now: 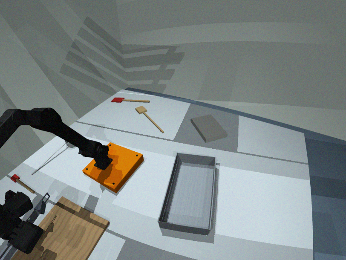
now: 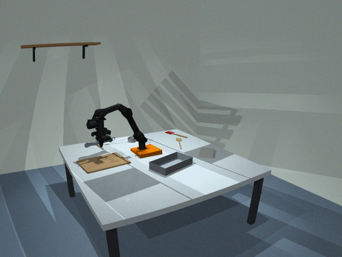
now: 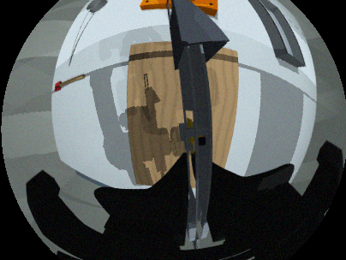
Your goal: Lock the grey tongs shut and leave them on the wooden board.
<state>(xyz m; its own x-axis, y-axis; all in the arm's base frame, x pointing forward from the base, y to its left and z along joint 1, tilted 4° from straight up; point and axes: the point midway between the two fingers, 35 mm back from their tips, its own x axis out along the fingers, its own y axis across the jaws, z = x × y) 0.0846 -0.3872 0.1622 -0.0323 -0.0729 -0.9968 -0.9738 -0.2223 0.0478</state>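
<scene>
The grey tongs [image 1: 41, 207] [image 2: 89, 144] [image 3: 197, 90] hang in the air above the wooden board [image 1: 92, 235] [image 2: 118, 163] [image 3: 227, 107]. My gripper [image 2: 101, 144] [image 3: 189, 156] points down and is shut on their arms. The two arms lie close together with a narrow gap. The hinge and its ring point toward the robot's base, the tips away from it; the tongs look about level. In the top view the fingertips are hidden. The roasting tin [image 1: 184, 228] [image 2: 157, 168] [image 3: 289, 57] stands empty, right of the board in the wrist view.
The orange base plate [image 1: 130, 162] [image 2: 154, 152] is behind the board. A small red-headed tool [image 1: 15, 177] [image 3: 57, 85] and a round strainer [image 2: 132, 139] [image 3: 98, 5] lie to the left in the wrist view. A red spatula [image 1: 118, 99], a wooden one [image 1: 141, 109] and a flat block [image 1: 209, 128] lie at the back.
</scene>
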